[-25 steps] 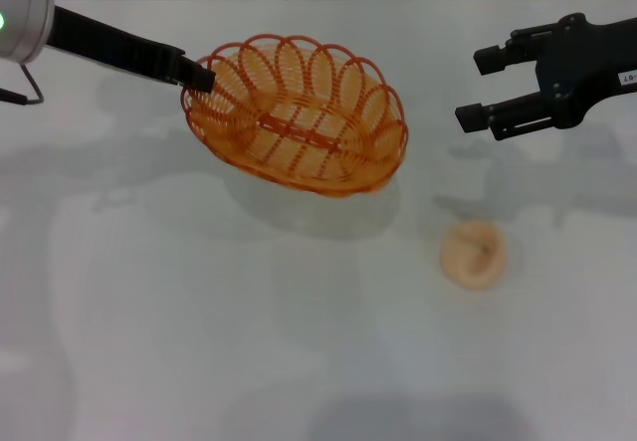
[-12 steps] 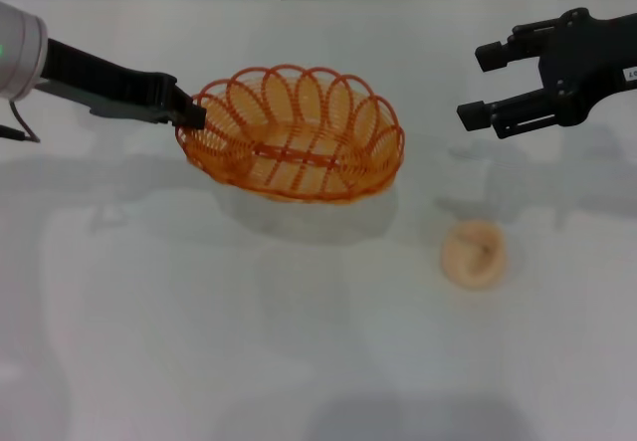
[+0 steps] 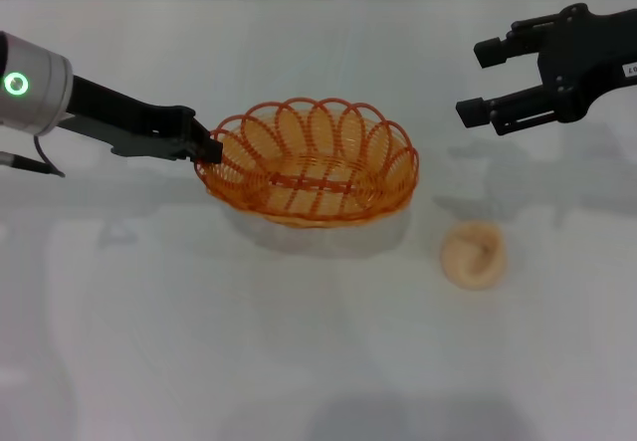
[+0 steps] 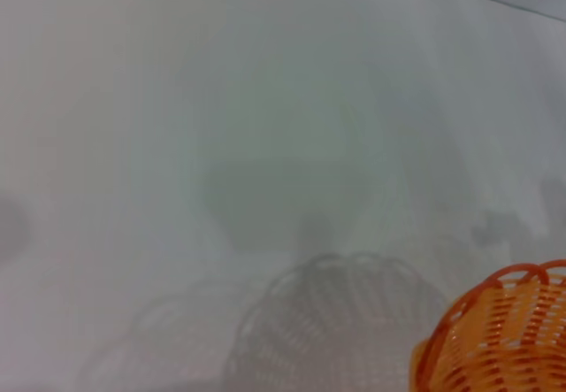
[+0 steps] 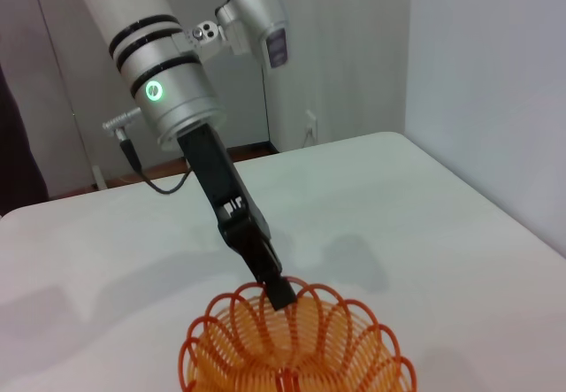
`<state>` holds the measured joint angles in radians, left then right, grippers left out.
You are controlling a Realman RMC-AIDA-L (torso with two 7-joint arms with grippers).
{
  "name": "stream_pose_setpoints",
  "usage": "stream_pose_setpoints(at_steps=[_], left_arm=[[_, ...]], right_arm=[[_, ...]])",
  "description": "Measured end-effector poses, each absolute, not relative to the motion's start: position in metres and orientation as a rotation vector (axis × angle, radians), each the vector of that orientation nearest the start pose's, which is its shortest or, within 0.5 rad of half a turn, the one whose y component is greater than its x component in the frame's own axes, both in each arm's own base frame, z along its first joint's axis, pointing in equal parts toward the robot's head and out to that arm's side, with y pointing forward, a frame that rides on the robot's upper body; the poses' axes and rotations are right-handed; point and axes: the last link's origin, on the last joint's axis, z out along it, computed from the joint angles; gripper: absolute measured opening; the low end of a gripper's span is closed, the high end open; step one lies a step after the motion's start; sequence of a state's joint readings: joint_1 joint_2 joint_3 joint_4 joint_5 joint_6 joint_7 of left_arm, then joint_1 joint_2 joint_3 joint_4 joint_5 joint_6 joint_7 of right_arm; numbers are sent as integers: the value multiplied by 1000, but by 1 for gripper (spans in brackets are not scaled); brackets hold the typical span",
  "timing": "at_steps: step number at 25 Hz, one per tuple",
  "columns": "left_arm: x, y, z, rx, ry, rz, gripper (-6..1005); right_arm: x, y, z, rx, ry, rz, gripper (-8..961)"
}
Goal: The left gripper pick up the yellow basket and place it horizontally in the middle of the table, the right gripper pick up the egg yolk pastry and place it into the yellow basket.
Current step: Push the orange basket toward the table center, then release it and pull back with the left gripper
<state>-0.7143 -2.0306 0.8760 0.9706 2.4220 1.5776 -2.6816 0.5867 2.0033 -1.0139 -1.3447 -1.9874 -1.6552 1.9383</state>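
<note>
Left gripper (image 3: pixel 207 148), reaching in from the left of the frame, fingers clamped on the left rim of the orange basket (image 3: pixel 311 162), held level at centre, low over the counter (image 3: pixel 199 331). Right gripper (image 3: pixel 480 83) hovering at upper right, fingers apart. Egg yolk pastry (image 3: pixel 474 253) on the counter, lower right of the basket, apart from it.

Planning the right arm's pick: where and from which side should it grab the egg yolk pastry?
Probably from straight above, fingers closing across the round sides of the egg yolk pastry. It lies low and flat on the table with a soft dimpled top, apart from the orange basket held by the left gripper. The right gripper hangs open behind it.
</note>
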Motion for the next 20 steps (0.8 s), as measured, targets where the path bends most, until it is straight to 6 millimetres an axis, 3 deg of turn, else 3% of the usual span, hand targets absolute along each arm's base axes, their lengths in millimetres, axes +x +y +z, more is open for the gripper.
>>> stream_pose_setpoints(at_steps=[20], left_arm=[[-222, 382, -4, -2346, -1750, -42, 68]], right_arm=[[138, 358, 78, -2865, 274, 338, 768]])
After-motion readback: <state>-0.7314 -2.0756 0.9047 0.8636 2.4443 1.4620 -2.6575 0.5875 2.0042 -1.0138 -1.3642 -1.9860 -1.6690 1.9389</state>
